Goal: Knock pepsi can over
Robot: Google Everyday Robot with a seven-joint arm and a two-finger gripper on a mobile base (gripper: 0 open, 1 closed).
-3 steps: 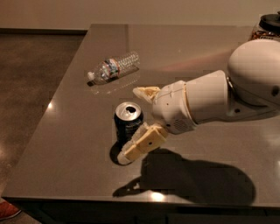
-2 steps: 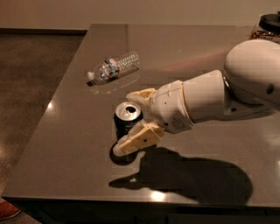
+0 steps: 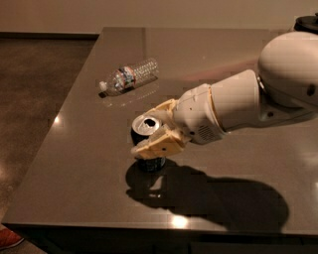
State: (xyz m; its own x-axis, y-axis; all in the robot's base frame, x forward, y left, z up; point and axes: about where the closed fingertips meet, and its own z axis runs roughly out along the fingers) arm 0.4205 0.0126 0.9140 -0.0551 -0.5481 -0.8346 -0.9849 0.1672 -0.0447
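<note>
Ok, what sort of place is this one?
Likely an office or lab room: a big dark table over a polished floor, plain wall behind. The gripper is at the pepsi can; a water bottle lies beyond.

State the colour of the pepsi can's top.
Silver; camera view shows it best. The claw sits around the pepsi can.

Indoor workspace, office or lab type: dark counter (image 3: 213,54) mid-frame, speckled hard floor (image 3: 35,99) left, pale wall (image 3: 149,12) top; gripper (image 3: 144,130) centre frame.
</note>
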